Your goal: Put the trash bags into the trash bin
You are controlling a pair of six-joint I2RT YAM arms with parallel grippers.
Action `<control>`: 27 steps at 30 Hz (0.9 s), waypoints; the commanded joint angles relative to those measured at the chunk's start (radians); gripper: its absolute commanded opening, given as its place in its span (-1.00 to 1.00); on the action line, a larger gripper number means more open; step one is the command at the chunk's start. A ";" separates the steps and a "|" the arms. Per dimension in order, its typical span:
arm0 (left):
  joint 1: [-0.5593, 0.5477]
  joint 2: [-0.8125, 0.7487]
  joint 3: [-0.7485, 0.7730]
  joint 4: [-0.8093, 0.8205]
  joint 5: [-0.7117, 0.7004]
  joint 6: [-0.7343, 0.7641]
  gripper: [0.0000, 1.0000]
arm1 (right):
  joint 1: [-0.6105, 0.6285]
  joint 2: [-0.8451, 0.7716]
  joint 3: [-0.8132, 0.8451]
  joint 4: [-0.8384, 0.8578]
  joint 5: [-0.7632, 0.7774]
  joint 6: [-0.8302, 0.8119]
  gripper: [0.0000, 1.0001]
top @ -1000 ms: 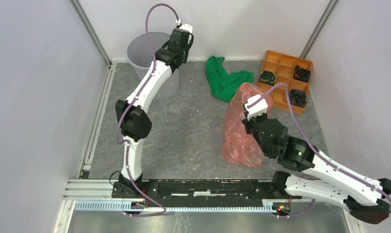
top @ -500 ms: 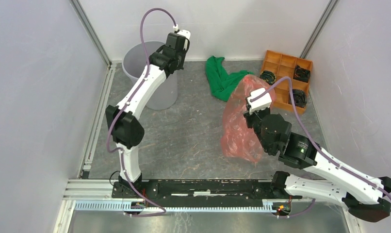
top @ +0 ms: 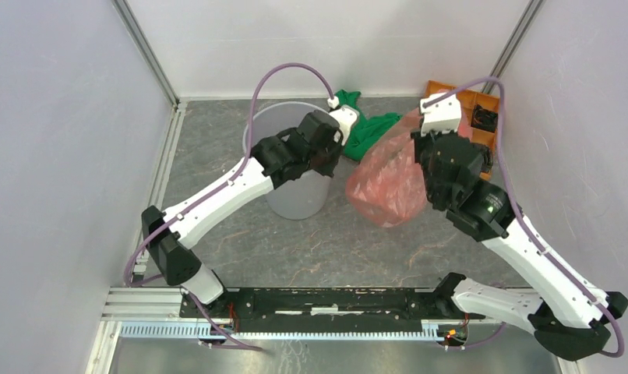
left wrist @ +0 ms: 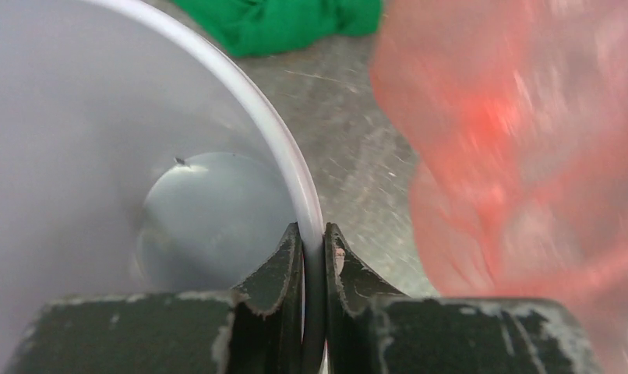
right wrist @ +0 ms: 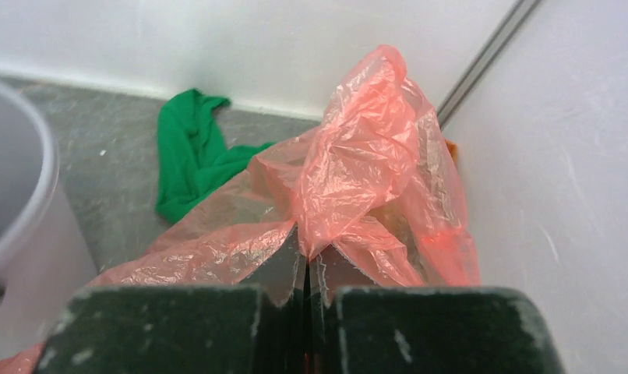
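Note:
The trash bin (top: pixel 294 199), a round light-grey wastebasket, stands upright mid-table. My left gripper (left wrist: pixel 312 234) is shut on its rolled rim (left wrist: pixel 241 86) at the bin's right side, one finger inside and one outside. The bin's inside looks bare in the left wrist view. The trash bag (top: pixel 385 183), wrinkly red-orange film, hangs just right of the bin, off the table. My right gripper (right wrist: pixel 307 253) is shut on a bunched fold of the bag (right wrist: pixel 365 156), which drapes over both fingers.
A green cloth (top: pixel 369 125) lies at the back behind the bin and bag. An orange compartment tray (top: pixel 471 95) with black parts sits in the back right corner, partly hidden by the right arm. Grey walls close in the left, back and right sides.
The left gripper closed on the bin's rim and dragged the bin from the back left toward the middle. The right gripper lifted the bag off the table and carried it toward the back.

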 commanded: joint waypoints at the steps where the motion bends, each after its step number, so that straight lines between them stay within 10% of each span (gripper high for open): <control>1: -0.038 -0.096 -0.065 0.051 0.091 -0.106 -0.90 | -0.074 0.062 0.175 -0.059 -0.061 -0.021 -0.99; 7: -0.052 -0.195 -0.158 0.168 0.262 -0.143 0.07 | -0.076 0.112 0.348 -0.055 -0.198 -0.054 -0.99; 12: -0.052 -0.319 -0.160 0.176 0.221 -0.093 0.77 | -0.076 0.172 0.501 -0.009 -0.627 -0.074 -0.99; 20: -0.052 -0.701 -0.346 0.366 0.062 -0.056 0.99 | -0.056 0.335 0.625 0.327 -1.210 0.289 -0.99; 27: -0.052 -0.969 -0.495 0.466 -0.110 -0.078 1.00 | 0.008 0.479 0.794 0.487 -1.310 0.543 -0.99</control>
